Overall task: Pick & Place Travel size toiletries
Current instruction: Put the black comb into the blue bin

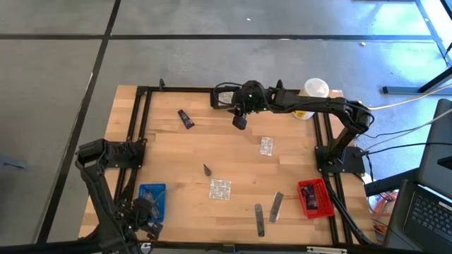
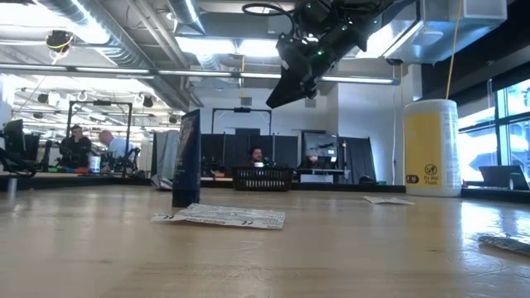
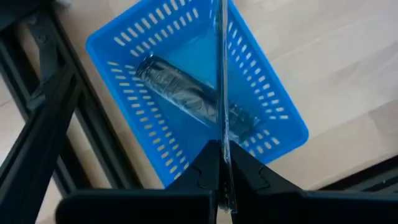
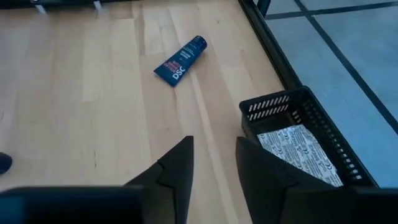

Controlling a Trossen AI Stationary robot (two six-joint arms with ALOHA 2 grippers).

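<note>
Parted, the right tool hangs raised near a black basket.

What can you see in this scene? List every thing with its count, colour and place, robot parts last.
Foil sachets: two, silvery-white, mid-table; a third in the basket.
Sticks: two, grey, beside the red tray.
Tube: one, dark blue, far left.
Small item: one, dark, centre.
Blue tray: one, near left, holding a wrapped item.
Red tray: one, near right.
Basket: one, black, far edge.
Container: one, yellow, far right.
Left gripper: over blue tray, shut on a thin silvery strip.
Right gripper: raised, open, empty.
</note>
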